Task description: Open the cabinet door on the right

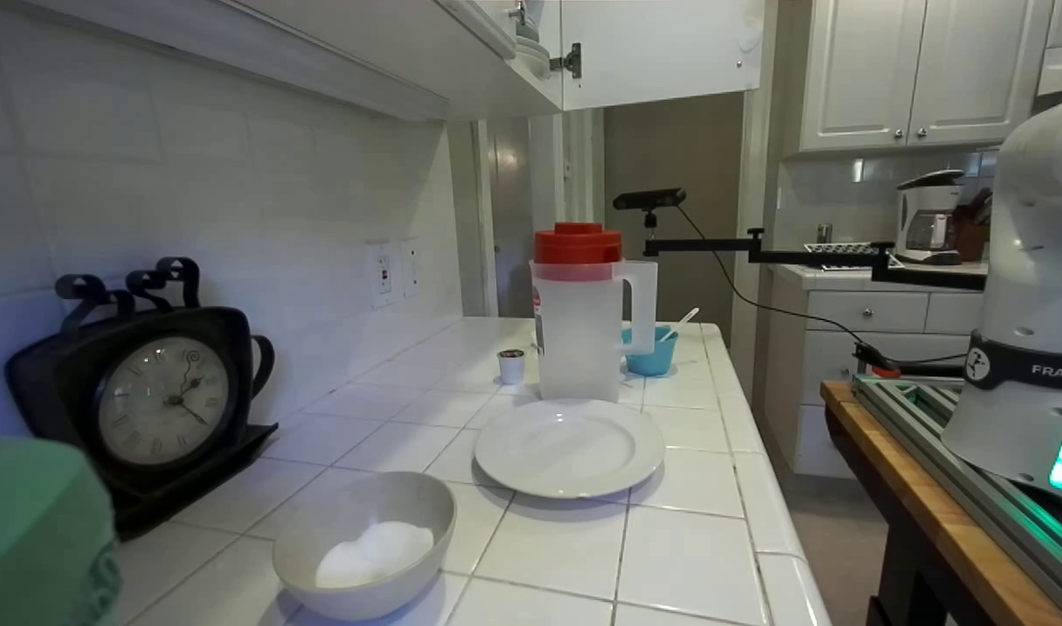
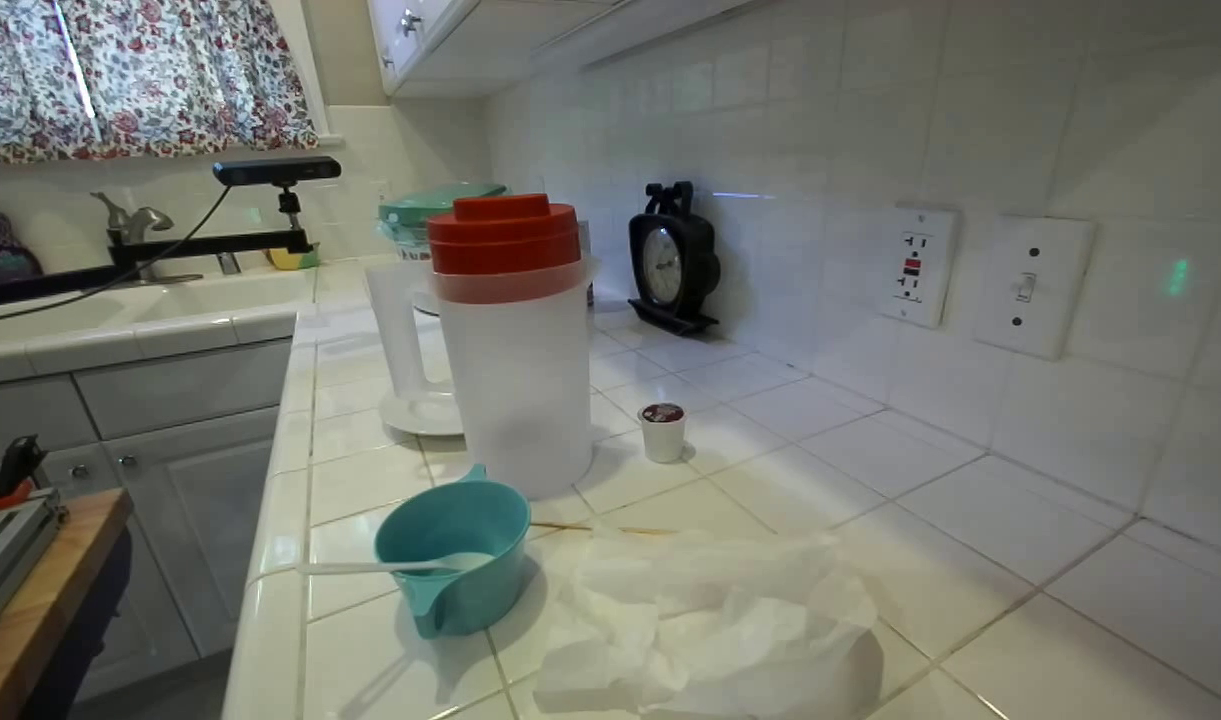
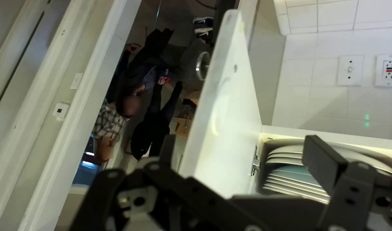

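The white cabinet door (image 1: pixel 661 52) stands swung open from the wall cabinet in an exterior view, its inner face and hinge showing. In the wrist view the cabinet door (image 3: pixel 229 118) stands open, with its round metal knob (image 3: pixel 202 65) on the outer side near the far end. My gripper (image 3: pixel 245 154) is open and empty. One finger appears left of the door's free edge and the other in front of the plates; the door shows between them. I cannot tell whether either finger touches it. The gripper is out of view in both exterior views.
Stacked plates (image 3: pixel 292 183) sit inside the cabinet. Below, the counter holds a red-lidded pitcher (image 1: pixel 578 330), a white plate (image 1: pixel 570 448), a bowl (image 1: pixel 365 548), a black clock (image 1: pixel 165 400) and a blue cup (image 2: pixel 455 550). A camera (image 1: pixel 649 198) sits on a bracket. People (image 3: pixel 128 106) stand beyond.
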`<state>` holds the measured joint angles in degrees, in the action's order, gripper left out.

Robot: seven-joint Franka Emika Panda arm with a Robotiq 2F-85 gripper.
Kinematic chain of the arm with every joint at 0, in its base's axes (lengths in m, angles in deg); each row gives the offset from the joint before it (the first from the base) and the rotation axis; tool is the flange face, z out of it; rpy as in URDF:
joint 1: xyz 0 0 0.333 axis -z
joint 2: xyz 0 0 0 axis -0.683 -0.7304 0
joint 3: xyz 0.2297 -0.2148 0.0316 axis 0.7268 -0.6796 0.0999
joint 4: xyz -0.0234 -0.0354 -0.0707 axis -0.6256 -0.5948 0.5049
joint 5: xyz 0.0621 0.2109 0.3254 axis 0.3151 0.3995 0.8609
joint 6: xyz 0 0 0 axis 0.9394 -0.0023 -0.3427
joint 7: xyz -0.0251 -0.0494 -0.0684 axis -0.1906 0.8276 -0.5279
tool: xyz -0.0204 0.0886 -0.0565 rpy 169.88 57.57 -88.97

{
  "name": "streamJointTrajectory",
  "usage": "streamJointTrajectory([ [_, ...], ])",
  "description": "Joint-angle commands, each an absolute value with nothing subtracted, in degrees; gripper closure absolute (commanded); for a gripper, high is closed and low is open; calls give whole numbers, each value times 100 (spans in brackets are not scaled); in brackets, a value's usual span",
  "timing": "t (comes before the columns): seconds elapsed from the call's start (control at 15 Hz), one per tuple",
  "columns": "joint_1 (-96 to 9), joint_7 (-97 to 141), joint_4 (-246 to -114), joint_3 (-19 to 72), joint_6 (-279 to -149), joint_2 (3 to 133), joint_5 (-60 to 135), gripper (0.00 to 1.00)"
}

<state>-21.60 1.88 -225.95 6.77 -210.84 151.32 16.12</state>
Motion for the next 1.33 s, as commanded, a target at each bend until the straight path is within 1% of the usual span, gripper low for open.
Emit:
streamJointTrajectory([
  [0.0,-2128,89,-22433,918,-20489,15132,1606,0],
  [0.27,-2310,229,-22186,1570,-19470,15111,1615,0],
  [0.73,-2900,1144,-21853,2548,-18798,14834,1849,0],
  [1.0,-3342,1613,-21531,2849,-18305,14548,2382,0],
  [1.27,-3733,1679,-21117,2897,-17745,14289,2907,0],
])
